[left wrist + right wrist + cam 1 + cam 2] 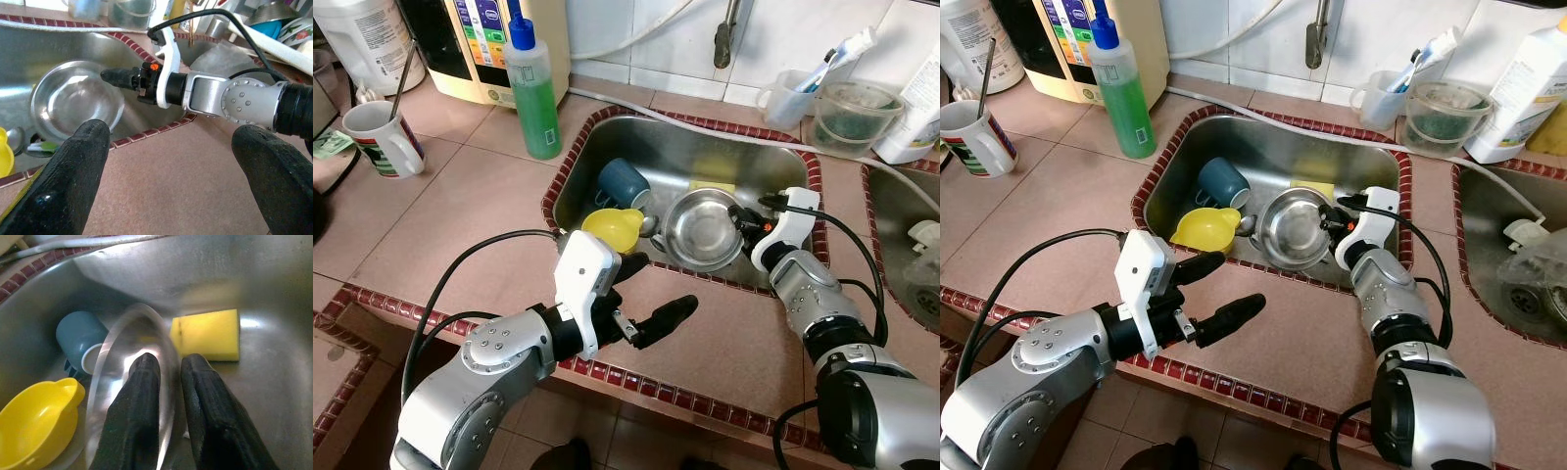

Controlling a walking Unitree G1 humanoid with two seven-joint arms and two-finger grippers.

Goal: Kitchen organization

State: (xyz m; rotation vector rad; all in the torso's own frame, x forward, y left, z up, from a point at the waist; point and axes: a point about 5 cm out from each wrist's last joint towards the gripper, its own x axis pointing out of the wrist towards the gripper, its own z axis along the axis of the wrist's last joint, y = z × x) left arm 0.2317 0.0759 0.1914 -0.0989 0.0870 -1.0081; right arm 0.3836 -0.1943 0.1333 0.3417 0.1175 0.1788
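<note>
Steel bowl (703,228) is held tilted in the sink (773,162), beside a yellow bowl (612,228) and a blue cup (623,182), with a yellow sponge (208,334) behind. Its rim is pinched between the fingers of the right gripper (168,377), which are clenched on it at the near right edge. The left gripper (651,294) is held spread and empty over the counter (470,206) in front of the sink. The step is judged to be the bowl's removal; a steady lift clear of the sink wall is called for next.
</note>
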